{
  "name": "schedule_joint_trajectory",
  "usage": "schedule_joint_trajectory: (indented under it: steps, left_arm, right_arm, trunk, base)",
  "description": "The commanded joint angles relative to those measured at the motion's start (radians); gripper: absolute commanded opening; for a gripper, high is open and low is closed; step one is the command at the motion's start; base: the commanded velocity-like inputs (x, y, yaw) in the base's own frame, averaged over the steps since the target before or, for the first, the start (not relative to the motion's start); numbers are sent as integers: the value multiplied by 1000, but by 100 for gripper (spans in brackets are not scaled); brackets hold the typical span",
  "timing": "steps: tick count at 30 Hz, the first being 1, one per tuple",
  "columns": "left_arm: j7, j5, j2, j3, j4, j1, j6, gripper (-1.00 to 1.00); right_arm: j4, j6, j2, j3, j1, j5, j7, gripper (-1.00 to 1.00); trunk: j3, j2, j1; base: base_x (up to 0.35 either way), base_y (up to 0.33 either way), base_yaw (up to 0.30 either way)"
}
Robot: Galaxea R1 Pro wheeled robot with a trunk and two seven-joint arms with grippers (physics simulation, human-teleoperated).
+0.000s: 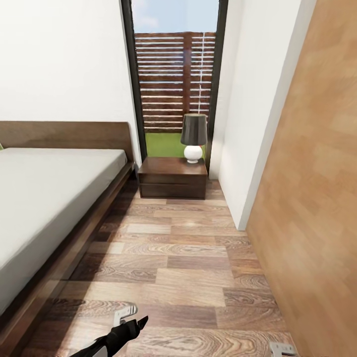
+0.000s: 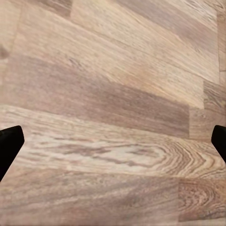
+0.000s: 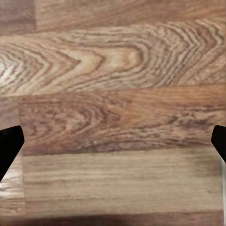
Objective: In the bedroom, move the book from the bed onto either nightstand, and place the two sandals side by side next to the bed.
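Wood-plank floor point(image 1: 198, 267) runs up the frame's middle to the nightstand point(image 1: 172, 177), which bears a dark-shaded lamp point(image 1: 194, 136) before the dark-framed glass door point(image 1: 174, 74). At left lies the bed point(image 1: 44, 198), its grey mattress bare. Low at the bottom edge, the left gripper point(image 1: 130, 317) reaches forward on its black arm; the right gripper point(image 1: 281, 349) peeks from the lower right corner. Both wrist views show fingertips point(image 2: 9, 146) point(image 3: 9, 146) wide apart over bare planks. No writing is legible.
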Motion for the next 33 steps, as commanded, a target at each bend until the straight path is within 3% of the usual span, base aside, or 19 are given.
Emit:
schedule_joint_trajectory:
  steps: [1, 15, 33]
  left_arm:
    - [-5, 0, 0, 8, 2, -1, -1, 100]
    - [-5, 0, 0, 8, 2, -1, -1, 100]
    - [-5, 0, 0, 7, 0, -1, -1, 100]
  right_arm:
    - [0, -1, 0, -9, 0, 10, 5, 100]
    - [0, -1, 0, -9, 0, 10, 5, 100]
    - [3, -1, 0, -9, 0, 4, 5, 100]
  trunk:
    - [-2, 0, 0]
    - [-23, 0, 0]
    - [-24, 0, 0]
  base:
    - [0, 0, 0]
    - [0, 0, 0]
    - [25, -20, 0]
